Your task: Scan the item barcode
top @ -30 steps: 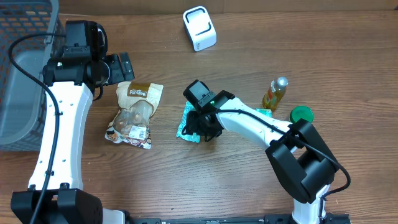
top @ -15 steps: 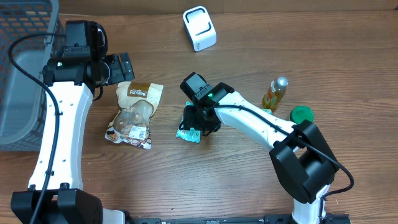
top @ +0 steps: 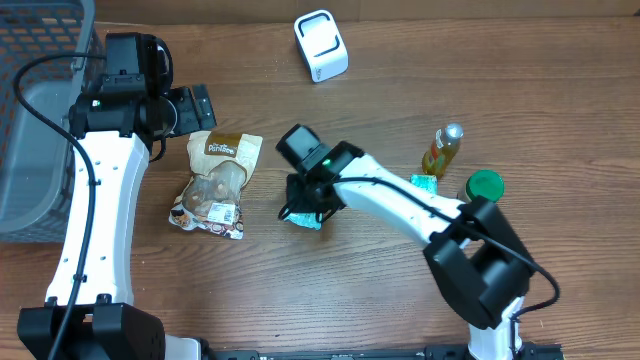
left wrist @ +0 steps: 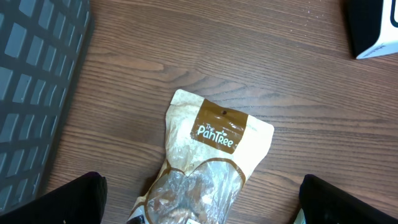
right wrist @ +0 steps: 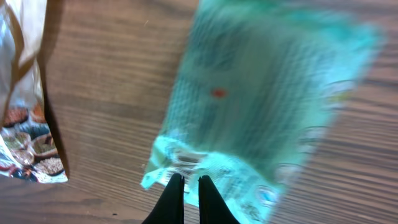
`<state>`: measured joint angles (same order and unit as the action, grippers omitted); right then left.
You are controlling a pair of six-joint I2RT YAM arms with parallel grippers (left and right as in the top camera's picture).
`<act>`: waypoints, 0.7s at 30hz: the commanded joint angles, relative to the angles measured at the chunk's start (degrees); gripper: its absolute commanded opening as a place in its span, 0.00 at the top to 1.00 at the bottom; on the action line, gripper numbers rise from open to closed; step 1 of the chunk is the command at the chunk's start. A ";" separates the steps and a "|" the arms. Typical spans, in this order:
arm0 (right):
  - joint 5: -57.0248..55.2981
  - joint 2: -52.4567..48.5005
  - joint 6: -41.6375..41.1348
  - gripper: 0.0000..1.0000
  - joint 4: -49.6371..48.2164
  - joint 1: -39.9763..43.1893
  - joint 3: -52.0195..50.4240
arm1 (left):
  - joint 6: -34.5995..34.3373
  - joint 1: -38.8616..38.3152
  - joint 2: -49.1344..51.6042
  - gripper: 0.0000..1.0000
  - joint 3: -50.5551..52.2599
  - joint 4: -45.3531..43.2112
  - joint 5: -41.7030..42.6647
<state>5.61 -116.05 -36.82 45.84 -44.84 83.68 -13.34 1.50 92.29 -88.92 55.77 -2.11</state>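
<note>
A teal plastic packet [right wrist: 261, 93] lies mid-table, blurred in the right wrist view. My right gripper [right wrist: 187, 182] is shut, its two black fingers pinching the packet's crinkled near edge. From overhead the right gripper [top: 303, 193] covers most of the packet [top: 303, 219]. The white barcode scanner [top: 321, 45] stands at the far edge of the table. My left gripper [left wrist: 205, 202] hangs wide open over a brown "PanTree" snack bag [left wrist: 211, 155], holding nothing.
A grey wire basket [top: 40, 110] fills the left edge. An oil bottle [top: 442, 150], a green lid [top: 485, 185] and a small teal item [top: 423, 182] sit at the right. The snack bag [top: 215, 185] lies just left of the teal packet.
My right gripper has closed from half open onto the teal packet's edge and shifted left and slightly away. The left arm has not moved.
</note>
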 commanded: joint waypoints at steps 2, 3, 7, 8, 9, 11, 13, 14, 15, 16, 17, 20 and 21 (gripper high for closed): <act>-0.68 -4.20 0.17 0.94 -2.23 -3.19 0.70 | -0.37 -0.44 0.17 0.00 -1.20 0.00 0.24; -0.68 -5.07 0.17 0.94 -3.02 -3.72 0.70 | -0.37 -0.44 0.17 0.01 -1.20 0.00 0.24; -0.61 -7.02 0.17 0.94 -4.74 -4.50 0.70 | -0.37 -0.44 0.17 0.00 -1.20 0.00 0.24; -0.55 -7.02 0.20 0.94 -4.87 -4.50 0.72 | -0.37 -0.44 0.17 0.00 -1.20 0.00 0.24; -0.35 -6.86 0.20 0.93 -4.98 -4.50 0.92 | -0.37 -0.44 0.17 0.00 -1.20 0.00 0.24; 0.79 -6.21 0.48 0.89 -4.68 -4.15 2.14 | -0.37 -0.44 0.17 0.00 -1.20 0.00 0.24; 2.80 -5.18 2.12 0.85 -4.31 -3.37 3.96 | -0.37 -0.44 0.17 0.00 -1.20 0.00 0.24; 3.30 -4.68 2.75 0.82 -3.96 -2.91 4.83 | -0.37 -0.44 0.17 0.00 -1.20 0.00 0.24; 3.30 -3.93 2.82 0.81 -3.28 -2.23 5.90 | -0.37 -0.44 0.17 0.00 -1.20 0.00 0.24; 3.26 -3.28 2.82 0.80 -2.49 -1.44 6.84 | -0.37 -0.44 0.17 0.01 -1.20 0.00 0.24; 3.26 -2.71 2.82 0.80 -1.79 -0.63 7.56 | -0.37 -0.44 0.17 0.00 -1.20 0.00 0.24; 3.26 -1.31 2.82 0.79 -0.59 2.47 8.59 | -0.37 -0.44 0.17 0.00 -1.20 0.00 0.24; 3.26 -1.27 2.82 0.79 -0.57 3.32 8.59 | -0.37 -0.44 0.17 0.01 -1.20 0.00 0.24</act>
<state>8.71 -120.27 -34.70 45.01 -44.99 90.41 -13.34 1.50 92.29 -88.92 55.77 -2.11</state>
